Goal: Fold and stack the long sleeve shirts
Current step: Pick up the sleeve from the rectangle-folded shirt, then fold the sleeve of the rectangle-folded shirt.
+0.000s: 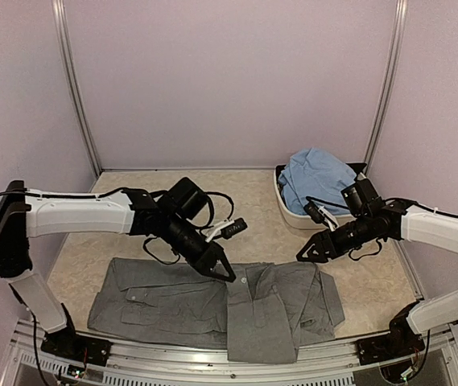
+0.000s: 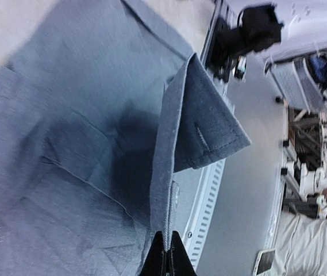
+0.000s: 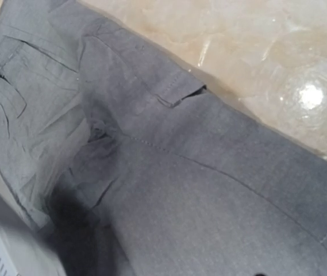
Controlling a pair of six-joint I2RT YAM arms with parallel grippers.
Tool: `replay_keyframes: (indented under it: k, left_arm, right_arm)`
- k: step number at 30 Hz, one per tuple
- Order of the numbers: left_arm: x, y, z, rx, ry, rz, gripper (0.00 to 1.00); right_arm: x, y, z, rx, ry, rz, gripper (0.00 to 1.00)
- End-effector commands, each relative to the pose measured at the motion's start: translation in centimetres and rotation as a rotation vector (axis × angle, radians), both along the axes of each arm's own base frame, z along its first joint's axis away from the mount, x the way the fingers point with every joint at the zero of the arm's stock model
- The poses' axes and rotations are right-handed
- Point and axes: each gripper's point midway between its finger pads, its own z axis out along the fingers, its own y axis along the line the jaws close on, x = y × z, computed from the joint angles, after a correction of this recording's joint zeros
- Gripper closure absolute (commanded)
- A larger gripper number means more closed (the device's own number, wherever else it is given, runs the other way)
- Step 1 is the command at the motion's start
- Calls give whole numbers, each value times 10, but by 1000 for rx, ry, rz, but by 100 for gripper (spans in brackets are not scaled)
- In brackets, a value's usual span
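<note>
The slate grey long sleeve shirt [image 1: 172, 304] lies spread near the table's front edge, with its right part folded in rumpled layers. My left gripper [image 1: 227, 274] is at the collar area in the middle, shut on a cloth edge. In the left wrist view the closed jaws [image 2: 169, 248] pinch that edge, and a collar point [image 2: 209, 126] stands lifted above the shirt [image 2: 65, 115]. My right gripper [image 1: 307, 253] hovers open just above the shirt's far right corner, holding nothing. The right wrist view shows grey cloth [image 3: 197, 190] and bare table. The light blue shirt [image 1: 317, 177] is heaped in the basin.
The white oval basin [image 1: 293, 215] stands at the back right, close behind my right arm. A metal rail [image 1: 212, 358] runs along the near table edge, just below the shirt's hem. Purple walls enclose the table on three sides.
</note>
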Motion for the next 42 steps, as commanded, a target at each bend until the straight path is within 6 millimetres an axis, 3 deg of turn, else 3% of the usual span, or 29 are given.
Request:
replay_keyframes:
  k: [1, 4, 9, 12, 15, 23, 28, 37, 42]
  left_arm:
    - [49, 25, 75, -191, -68, 189, 100]
    - [76, 53, 102, -258, -92, 332, 100]
    - [125, 118, 117, -277, -162, 626, 100]
    - [140, 158, 108, -248, -180, 780, 100]
    - [141, 181, 97, -201, -196, 859, 100]
    - [122, 191, 53, -105, -140, 889, 100]
    - [116, 193, 37, -48, -136, 898, 100]
    - [105, 194, 21, 29, -134, 915, 100]
    - [94, 183, 40, -3, -140, 919, 100]
  right_arm:
    - [6, 2, 14, -6, -35, 2, 38]
    - [8, 3, 11, -15, -32, 3, 37]
    - [14, 3, 6, -32, -28, -5, 38]
    - [15, 4, 4, -36, -25, -1, 38]
    - [16, 5, 3, -36, -22, -1, 38]
    - [13, 9, -12, -26, 22, 18, 38]
    - [13, 11, -21, -41, 33, 24, 38]
    - [4, 22, -46, -99, 71, 72, 40]
    - [4, 30, -51, -118, 65, 98, 41]
